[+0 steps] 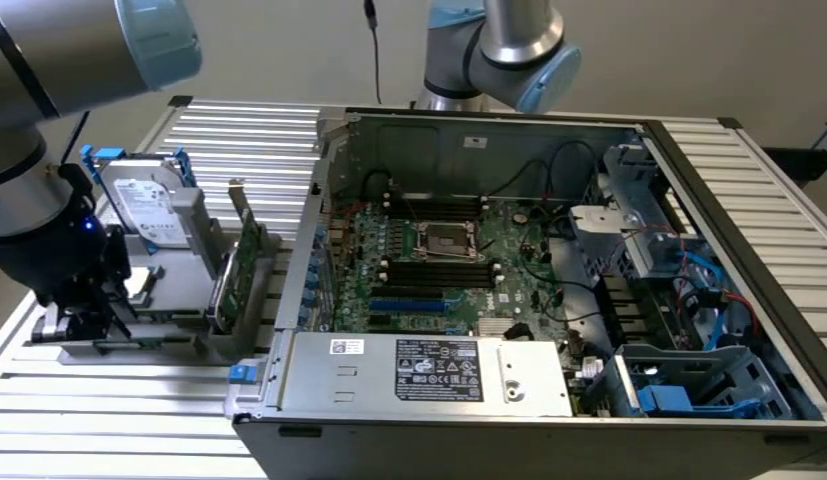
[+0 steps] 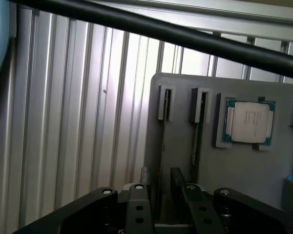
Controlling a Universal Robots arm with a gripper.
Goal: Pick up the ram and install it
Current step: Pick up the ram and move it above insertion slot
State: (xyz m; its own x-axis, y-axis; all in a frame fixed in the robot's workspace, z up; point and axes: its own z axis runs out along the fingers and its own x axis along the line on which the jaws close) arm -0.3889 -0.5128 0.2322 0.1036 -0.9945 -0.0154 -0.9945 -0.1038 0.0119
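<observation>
Gripper (image 1: pixel 82 318) is low over the grey holder (image 1: pixel 160 345), which stands on the slatted table (image 1: pixel 106 420) at the exterior view's left, just beside the open computer case (image 1: pixel 520 135). In the wrist view the gripper (image 2: pixel 161 174) has its fingers (image 2: pixel 139 200) spread apart and clamped on nothing. The ram (image 2: pixel 163 141), seen edge-on as a thin strip, sits upright in its slot in the holder (image 2: pixel 244 170), and its lower run passes between the two fingers. Whether either finger touches it cannot be told. A second stick (image 2: pixel 197 141) stands in the neighbouring slot, and a processor chip (image 2: pixel 249 122) lies in a recess beyond that. The holder also carries the hard drive (image 1: pixel 144 205) and the expansion card (image 1: pixel 240 275), both upright. Inside the case, the memory slots (image 1: pixel 440 272) on the motherboard (image 1: pixel 520 290) read dark, with no green stick standing in them as far as can be made out. Assessment: the approach to the ram appears complete or nearly so. The grasp, lift, transfer to the case and seating are all outstanding.
</observation>
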